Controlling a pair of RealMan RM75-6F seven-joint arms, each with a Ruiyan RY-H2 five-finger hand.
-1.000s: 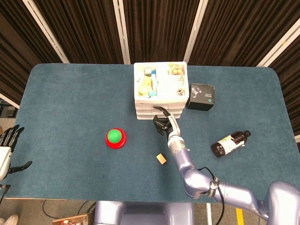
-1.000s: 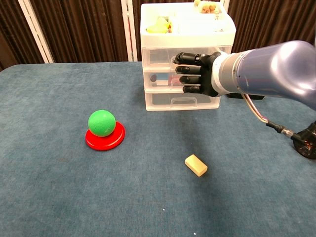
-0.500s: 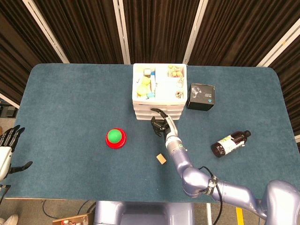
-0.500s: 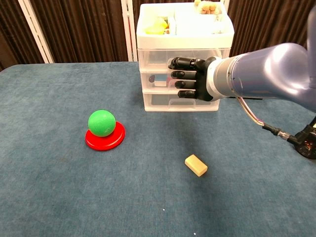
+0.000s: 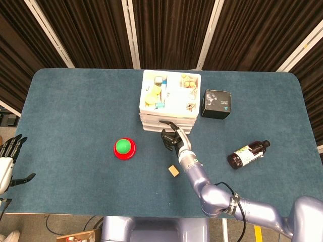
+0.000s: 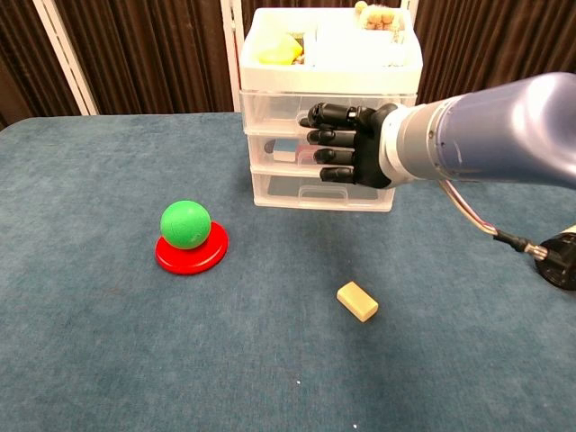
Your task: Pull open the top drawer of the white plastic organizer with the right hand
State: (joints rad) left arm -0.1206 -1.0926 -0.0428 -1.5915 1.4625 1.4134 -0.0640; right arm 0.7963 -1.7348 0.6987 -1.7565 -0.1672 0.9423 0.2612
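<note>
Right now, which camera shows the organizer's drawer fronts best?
The chest view: the organizer faces it, with the stacked fronts visible beside the right hand. The head view looks down on its open top tray, fronts foreshortened.

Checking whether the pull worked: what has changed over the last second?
The whole white organizer slid toward the robot and to its left with the right hand at its front; no drawer visibly opened. Green ball, tan block and left hand stayed put.

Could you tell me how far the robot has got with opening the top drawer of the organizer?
Done: the right robot hand has reached the white organizer's front. In hand: its fingers curl against the drawer fronts. Left: the top drawer sits flush and must be pulled out.
</note>
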